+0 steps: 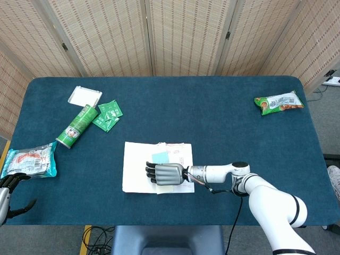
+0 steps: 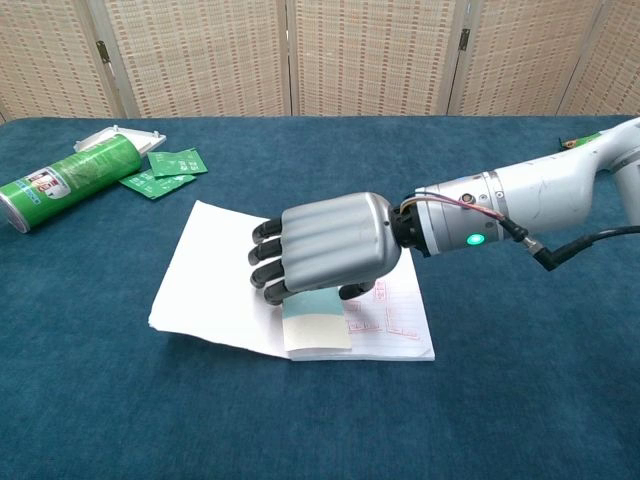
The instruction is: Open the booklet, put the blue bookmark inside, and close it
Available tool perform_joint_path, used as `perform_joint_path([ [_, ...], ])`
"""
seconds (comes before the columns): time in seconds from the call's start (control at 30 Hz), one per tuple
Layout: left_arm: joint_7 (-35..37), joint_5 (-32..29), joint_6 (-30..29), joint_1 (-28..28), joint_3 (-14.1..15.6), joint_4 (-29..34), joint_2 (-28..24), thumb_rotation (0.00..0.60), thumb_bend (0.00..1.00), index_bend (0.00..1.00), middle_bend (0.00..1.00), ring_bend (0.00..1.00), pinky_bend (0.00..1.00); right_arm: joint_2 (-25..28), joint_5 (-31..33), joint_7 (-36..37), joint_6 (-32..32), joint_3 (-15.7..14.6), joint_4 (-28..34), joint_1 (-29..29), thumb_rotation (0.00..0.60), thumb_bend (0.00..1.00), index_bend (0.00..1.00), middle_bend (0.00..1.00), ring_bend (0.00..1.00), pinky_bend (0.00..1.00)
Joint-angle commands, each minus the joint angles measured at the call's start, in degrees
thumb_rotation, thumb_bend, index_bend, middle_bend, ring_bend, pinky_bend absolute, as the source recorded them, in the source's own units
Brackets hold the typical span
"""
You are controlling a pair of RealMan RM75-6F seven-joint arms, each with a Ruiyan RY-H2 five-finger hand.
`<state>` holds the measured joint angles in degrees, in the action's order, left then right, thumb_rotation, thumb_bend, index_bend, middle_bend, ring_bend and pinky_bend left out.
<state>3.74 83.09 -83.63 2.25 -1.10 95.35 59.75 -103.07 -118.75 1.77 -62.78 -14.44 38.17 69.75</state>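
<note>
Here the open booklet [image 2: 230, 270] lies on the tabletop [image 1: 223, 122] under the right hand [image 2: 325, 245], whose fingers hold the blue bookmark [image 2: 316, 320] on its pages. Well beyond the fingertips lie a green can [image 1: 77, 126] and green packets [image 1: 108, 115]. The left hand [image 1: 8, 188] hangs open over the table's near left corner.
</note>
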Motion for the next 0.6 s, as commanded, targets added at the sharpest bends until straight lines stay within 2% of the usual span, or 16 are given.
perform_joint_path([
  [0.03, 0.0, 0.0, 0.0, 0.0, 0.0, 0.0, 0.0, 0.600, 0.24, 0.32, 0.26, 0.21, 0.25, 0.0, 0.2, -0.3, 0.1, -0.1, 0.2, -0.1, 0.600, 0.17, 0.35, 0.21, 0.15, 0.17],
  [0.43, 0.2, 0.1, 0.0, -0.1, 0.1, 0.0, -0.1, 0.600, 0.24, 0.32, 0.26, 0.21, 0.25, 0.5, 1.6, -2.0, 0.3, 0.3, 1.8, -0.4, 0.600, 0.17, 0.23, 0.19, 0.14, 0.15],
  [0.6, 0.2, 0.2, 0.1, -0.1, 0.1, 0.0, -0.1, 0.600, 0.24, 0.32, 0.26, 0.21, 0.25, 0.9, 2.1, -2.8, 0.5, 0.3, 2.5, -0.7, 0.600, 0.17, 0.22, 0.18, 0.13, 0.15],
])
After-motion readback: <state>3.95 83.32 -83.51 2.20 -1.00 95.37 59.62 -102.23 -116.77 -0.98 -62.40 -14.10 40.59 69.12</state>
